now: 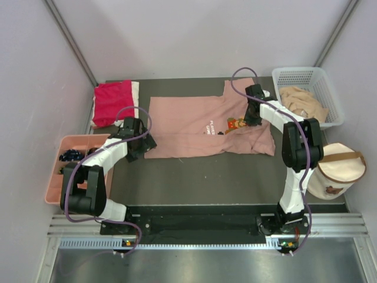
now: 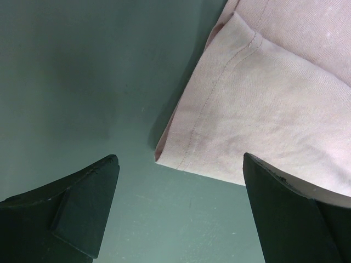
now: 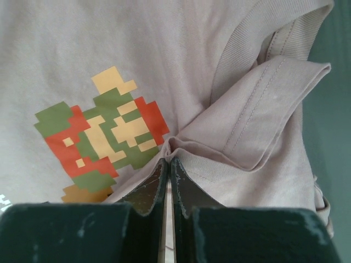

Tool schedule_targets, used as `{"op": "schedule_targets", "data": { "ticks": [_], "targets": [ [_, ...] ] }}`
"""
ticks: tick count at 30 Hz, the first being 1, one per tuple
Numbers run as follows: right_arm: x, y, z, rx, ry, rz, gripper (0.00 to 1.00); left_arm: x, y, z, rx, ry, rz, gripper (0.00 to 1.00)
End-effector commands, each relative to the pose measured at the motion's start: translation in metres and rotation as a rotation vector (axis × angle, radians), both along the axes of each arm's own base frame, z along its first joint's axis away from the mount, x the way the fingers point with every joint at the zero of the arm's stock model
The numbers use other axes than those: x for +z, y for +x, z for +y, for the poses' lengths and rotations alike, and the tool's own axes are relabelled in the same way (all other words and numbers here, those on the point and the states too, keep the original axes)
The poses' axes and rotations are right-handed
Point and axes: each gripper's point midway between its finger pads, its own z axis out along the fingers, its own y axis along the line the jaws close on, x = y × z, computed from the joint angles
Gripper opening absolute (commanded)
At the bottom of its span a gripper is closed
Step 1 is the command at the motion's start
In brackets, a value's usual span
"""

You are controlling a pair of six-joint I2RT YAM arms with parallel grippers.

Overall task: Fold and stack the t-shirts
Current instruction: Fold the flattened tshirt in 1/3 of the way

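A pink shirt (image 1: 194,127) lies mid-frame on the table (image 1: 194,177), partly folded. The right claw (image 3: 169,164) is closed, pinching a pucker of its cloth beside the pixel-art print (image 3: 104,137), near a sleeve. The left claw (image 2: 180,164) hangs wide open over the hem corner, holding nothing. Upper left, a red shirt (image 1: 113,101) sits folded on a white shirt (image 1: 136,91). Upper right, a tan shirt (image 1: 301,101) waits crumpled in a basket (image 1: 306,73). The white lettering (image 1: 210,128) includes the word PLAYER.

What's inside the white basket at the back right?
A crumpled tan t-shirt lies in the white basket and fills most of it. The cloth covers the basket floor, so whether anything lies beneath the shirt cannot be seen.
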Motion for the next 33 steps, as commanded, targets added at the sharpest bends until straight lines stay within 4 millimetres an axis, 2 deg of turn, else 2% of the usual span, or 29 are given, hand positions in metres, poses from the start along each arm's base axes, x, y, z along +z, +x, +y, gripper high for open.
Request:
{"op": "schedule_targets", "data": {
  "ticks": [1, 4, 9, 20, 31, 33],
  "targets": [
    [0.058, 0.021, 0.005, 0.014, 0.039, -0.135, 0.0, 0.004, 0.003, -0.002, -0.008, -0.008, -0.027, 0.99],
    [0.061, 0.027, 0.012, 0.035, 0.063, -0.146, 0.0, 0.003, 0.001, -0.001, -0.008, -0.007, -0.022, 0.99],
    [0.05, 0.034, 0.026, 0.083, 0.089, -0.127, 0.0, 0.003, 0.0, -0.001, -0.007, -0.004, -0.021, 0.99],
    [0.046, 0.048, 0.055, 0.196, 0.127, -0.133, 0.0, 0.001, 0.001, -0.001, -0.008, -0.002, -0.014, 0.99],
    [0.038, 0.055, 0.062, 0.222, 0.133, -0.122, 0.0, 0.0, -0.001, 0.0, -0.006, 0.001, -0.011, 0.99],
    [0.04, 0.056, 0.063, 0.224, 0.133, -0.128, 0.03, 0.0, 0.0, 0.0, -0.006, 0.002, -0.013, 0.99]
  ]
}}
